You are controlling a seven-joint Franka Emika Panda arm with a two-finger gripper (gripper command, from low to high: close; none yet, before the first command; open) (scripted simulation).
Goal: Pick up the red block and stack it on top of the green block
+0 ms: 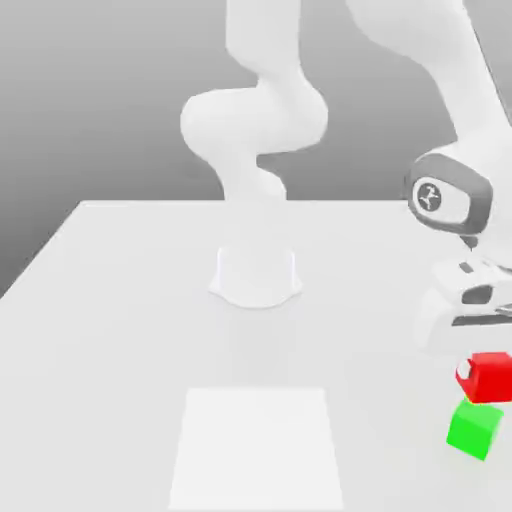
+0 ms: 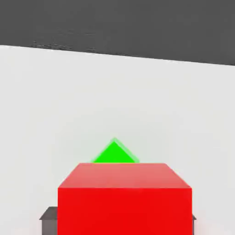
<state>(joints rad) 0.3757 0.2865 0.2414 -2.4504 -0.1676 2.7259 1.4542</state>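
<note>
One red block (image 1: 489, 377) sits in the end effector (image 1: 480, 368), just above the green block (image 1: 472, 428).

Red block (image 2: 124, 199): large and close, a bright matte cube with its top face and one side face showing.
Green block (image 2: 114, 153): beyond it, one corner peeking above the red cube's far edge.
Table (image 2: 114, 92): plain white surface.
Background: dark grey band.

White bench (image 1: 120, 330) under me, and resting straight on it the green block (image 1: 472, 428), near the exterior view's right edge, plus my arm's round base (image 1: 256, 275).
</note>
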